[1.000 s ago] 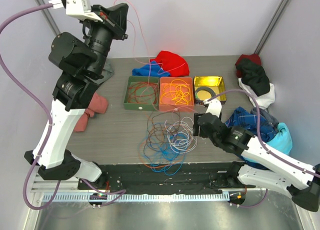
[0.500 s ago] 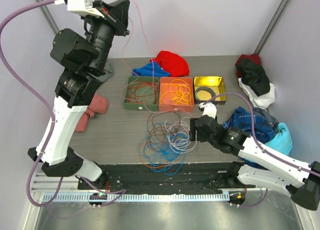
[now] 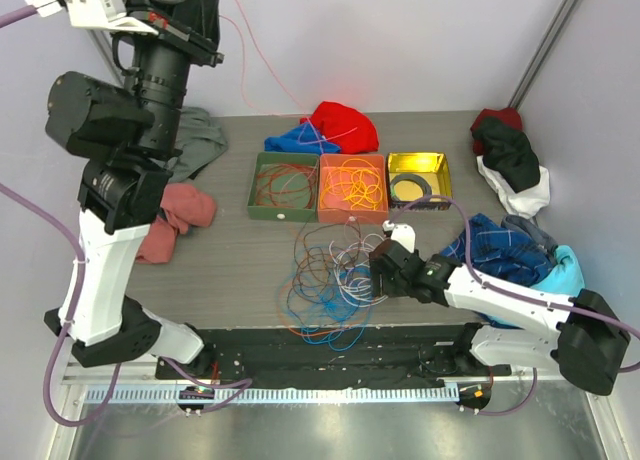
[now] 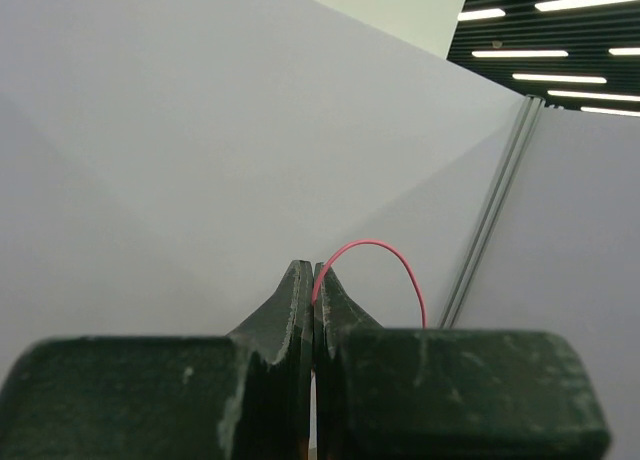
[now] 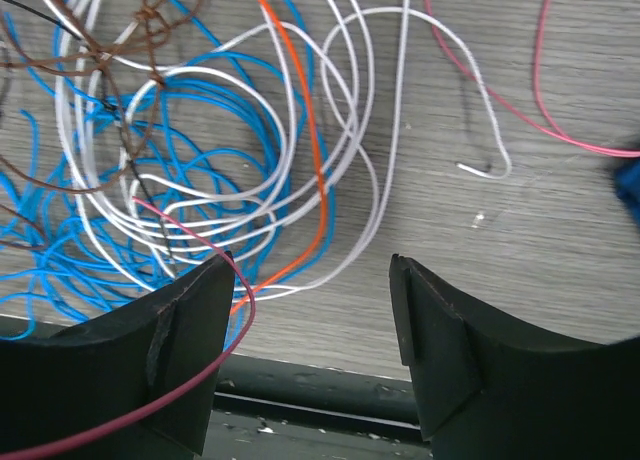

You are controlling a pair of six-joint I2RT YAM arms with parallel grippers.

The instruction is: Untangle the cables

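Multicoloured cables (image 3: pixel 331 283) lie tangled in loose loops.

Cables (image 3: pixel 335 280) blue, white, brown, orange, pink; green tray (image 3: pixel 280 216); orange tray (image 3: pixel 350 218); yellow tray (image 3: pixel 418 158); blue checked cloth (image 3: pixel 495 248)

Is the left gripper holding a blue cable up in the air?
No, the left gripper is pinched shut on a thin pinkish-red cable that arcs out from its tip.
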